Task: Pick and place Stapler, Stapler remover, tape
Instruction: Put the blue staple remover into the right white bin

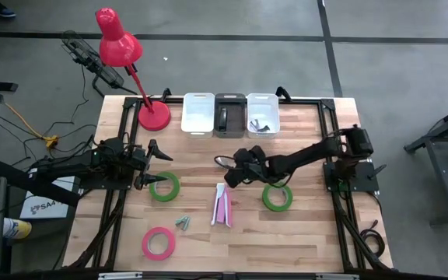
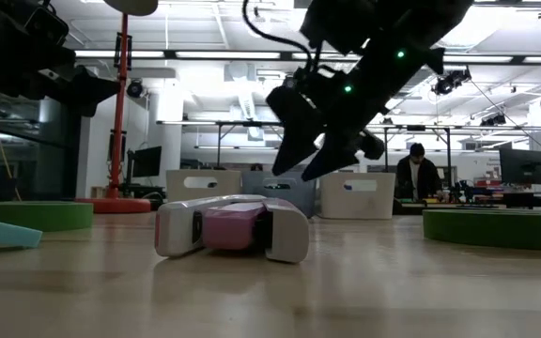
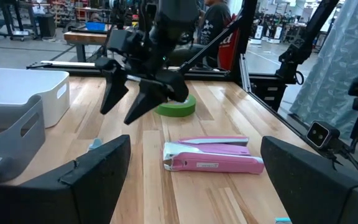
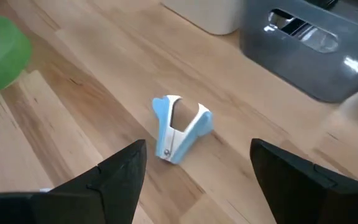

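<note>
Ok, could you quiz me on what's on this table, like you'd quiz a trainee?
1. How many tape rolls lie on the table?
2. True or false: the right gripper is clamped on the pink stapler.
3. What colour is the middle bin of the three? A white, B grey, C red.
Key: 1. Three: two green, one pink. 2. False: the gripper is open and not touching the stapler. 3. B.
</note>
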Available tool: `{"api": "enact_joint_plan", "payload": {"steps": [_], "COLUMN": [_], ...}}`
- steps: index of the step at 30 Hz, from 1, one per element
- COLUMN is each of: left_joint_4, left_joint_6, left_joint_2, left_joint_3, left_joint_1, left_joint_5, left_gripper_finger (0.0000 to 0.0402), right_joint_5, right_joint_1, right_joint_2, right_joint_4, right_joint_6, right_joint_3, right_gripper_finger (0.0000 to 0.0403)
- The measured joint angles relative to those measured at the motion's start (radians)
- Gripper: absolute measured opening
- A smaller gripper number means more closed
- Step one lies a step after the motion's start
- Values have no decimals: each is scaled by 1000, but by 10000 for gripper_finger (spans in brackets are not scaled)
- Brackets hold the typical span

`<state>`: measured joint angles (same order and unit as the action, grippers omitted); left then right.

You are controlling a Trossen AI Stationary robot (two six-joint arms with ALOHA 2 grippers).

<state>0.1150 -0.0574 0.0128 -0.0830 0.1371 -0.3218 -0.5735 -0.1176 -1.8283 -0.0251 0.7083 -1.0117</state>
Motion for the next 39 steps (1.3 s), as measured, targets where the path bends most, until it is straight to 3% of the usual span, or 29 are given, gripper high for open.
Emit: {"api": "enact_joint_plan", "payload": {"steps": [16, 28, 39], "left_joint_4": [0, 0, 0], "left_joint_6": [0, 0, 0], "left_joint_2": [0, 0, 0], "left_joint_3": [0, 0, 0], "left_joint_1": [0, 0, 0], "left_joint_5": [3, 2, 2], "left_gripper_finger": [356, 356, 356], "right_joint_5": [-76, -69, -78], "right_joint_1": [-2, -3, 15], "right_joint_2": [-179, -241, -262], "right_joint_4": [-48, -75, -37], "right_joint_6": [-9, 152, 142], "right_joint_3": [-173, -187, -187], "right_gripper_finger": [278, 278, 278]}}
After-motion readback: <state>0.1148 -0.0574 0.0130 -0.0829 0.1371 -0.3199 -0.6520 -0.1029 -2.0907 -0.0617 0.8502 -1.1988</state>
